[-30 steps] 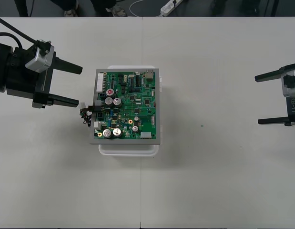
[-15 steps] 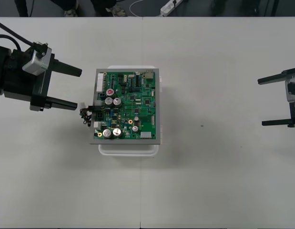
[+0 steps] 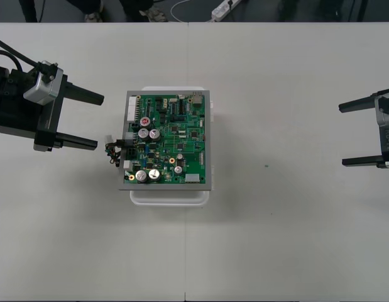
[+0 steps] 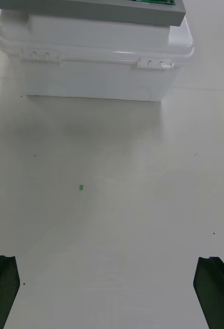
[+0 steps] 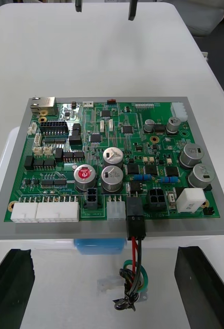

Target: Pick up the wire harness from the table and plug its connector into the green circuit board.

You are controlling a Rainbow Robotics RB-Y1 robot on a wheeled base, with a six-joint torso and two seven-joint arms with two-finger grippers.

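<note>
Plain light table takes up nearly whole front view; matte, off-white. Thin seam runs top to bottom just left of centre, splitting tabletop into two panels. Tiny green speck on right half, mid-height. Narrow strip of dark floor along top edge. On floor, upper centre-right: white power strip, lying aslant; pale cable looping just left of it. Light even, diffuse; shadows soft, faint.

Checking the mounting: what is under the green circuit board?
A grey plate, resting on a white plastic box; the box's inside is hidden.
</note>
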